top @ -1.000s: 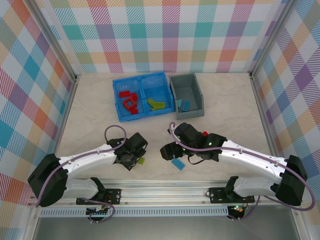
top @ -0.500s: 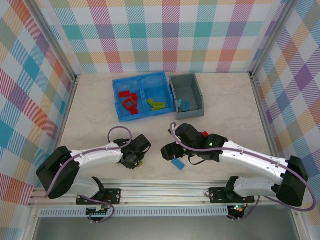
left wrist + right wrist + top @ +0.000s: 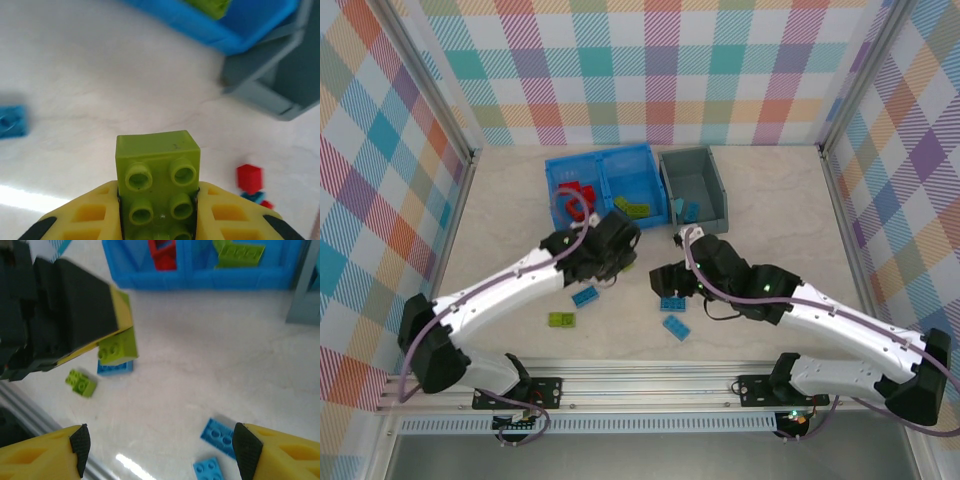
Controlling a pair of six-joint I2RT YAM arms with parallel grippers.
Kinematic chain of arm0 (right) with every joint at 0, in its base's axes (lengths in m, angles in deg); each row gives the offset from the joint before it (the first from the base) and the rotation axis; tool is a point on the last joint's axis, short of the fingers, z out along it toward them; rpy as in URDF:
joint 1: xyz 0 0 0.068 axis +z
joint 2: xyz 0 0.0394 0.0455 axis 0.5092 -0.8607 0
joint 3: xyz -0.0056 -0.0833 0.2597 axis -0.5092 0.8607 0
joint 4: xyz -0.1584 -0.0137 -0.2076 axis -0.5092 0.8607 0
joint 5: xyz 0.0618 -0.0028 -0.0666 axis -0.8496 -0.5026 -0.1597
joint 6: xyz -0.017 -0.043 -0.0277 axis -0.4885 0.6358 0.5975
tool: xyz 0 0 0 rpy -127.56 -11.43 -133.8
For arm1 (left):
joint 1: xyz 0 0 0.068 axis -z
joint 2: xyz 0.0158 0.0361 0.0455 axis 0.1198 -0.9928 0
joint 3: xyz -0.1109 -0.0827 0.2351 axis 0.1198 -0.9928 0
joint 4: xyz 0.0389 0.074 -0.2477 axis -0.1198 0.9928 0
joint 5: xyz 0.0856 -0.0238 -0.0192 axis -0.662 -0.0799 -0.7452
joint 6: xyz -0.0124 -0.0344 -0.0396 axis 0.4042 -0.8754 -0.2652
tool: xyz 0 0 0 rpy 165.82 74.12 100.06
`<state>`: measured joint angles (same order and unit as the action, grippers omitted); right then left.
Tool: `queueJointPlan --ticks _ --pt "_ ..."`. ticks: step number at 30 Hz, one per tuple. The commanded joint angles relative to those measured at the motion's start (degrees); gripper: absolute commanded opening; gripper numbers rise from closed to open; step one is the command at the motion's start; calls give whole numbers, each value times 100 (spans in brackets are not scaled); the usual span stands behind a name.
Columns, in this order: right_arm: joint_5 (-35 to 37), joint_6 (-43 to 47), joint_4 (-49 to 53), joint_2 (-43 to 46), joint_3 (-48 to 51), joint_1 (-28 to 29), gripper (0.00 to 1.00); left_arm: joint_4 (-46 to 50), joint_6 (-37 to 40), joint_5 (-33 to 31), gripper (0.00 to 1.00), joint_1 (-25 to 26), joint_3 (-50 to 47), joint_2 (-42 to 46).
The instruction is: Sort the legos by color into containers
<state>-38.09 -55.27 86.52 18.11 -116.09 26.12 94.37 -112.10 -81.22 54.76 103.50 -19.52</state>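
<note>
Between the yellow fingers (image 3: pixel 82 217) of the left gripper (image 3: pixel 157 210) a lime green brick (image 3: pixel 157 170) sat clamped, its studs facing the wrist camera. Seen from above, that gripper hung over the pale table (image 3: pixel 770 190), just beside the near wall of the blue bin (image 3: pixel 552 165). Red bricks (image 3: pixel 576 190) lay in the bin's left compartment and green bricks (image 3: pixel 632 207) in its right one. Touching the bin on the right stood the grey bin (image 3: pixel 696 180), with blue pieces (image 3: pixel 686 210) at its near end.

A loose blue brick (image 3: pixel 585 296) lay near the held brick on the table, with a second green brick (image 3: pixel 561 319) nearer the arm bases. The right gripper (image 3: pixel 665 280) hovered over the middle of the table, fingers (image 3: pixel 40 452) spread wide with nothing between them. Two more blue bricks (image 3: pixel 673 314) lay just beside it. A small red brick (image 3: pixel 249 177) rested on the table near the grey bin.
</note>
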Motion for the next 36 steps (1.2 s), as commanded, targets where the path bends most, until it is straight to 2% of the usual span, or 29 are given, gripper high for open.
queueJointPlan --ticks 1,3,8,14,17,29,36 --pt "395 61 -355 -242 -389 -241 77 397 1388 281 21 -491 848 -956" --pt "371 78 -502 -372 -509 -406 77 421 1843 487 21 -705 1690 -1570" --pt "55 -19 -607 -644 -701 -831 77 870 2586 537 20 -1145 3487 -3197" --pt "-55 -106 -619 -586 -602 -980 77 988 2855 675 18 -1527 4469 -4448" --pt "-103 -143 -609 -566 -523 -997 77 788 2947 823 13 -1615 4702 -4797" --pt "-312 -317 -627 -504 -258 -997 77 806 3269 470 12 -1641 5657 -5601" --pt "-314 -318 -600 -410 -180 -1006 77 826 3349 389 11 -1702 5808 -5772"
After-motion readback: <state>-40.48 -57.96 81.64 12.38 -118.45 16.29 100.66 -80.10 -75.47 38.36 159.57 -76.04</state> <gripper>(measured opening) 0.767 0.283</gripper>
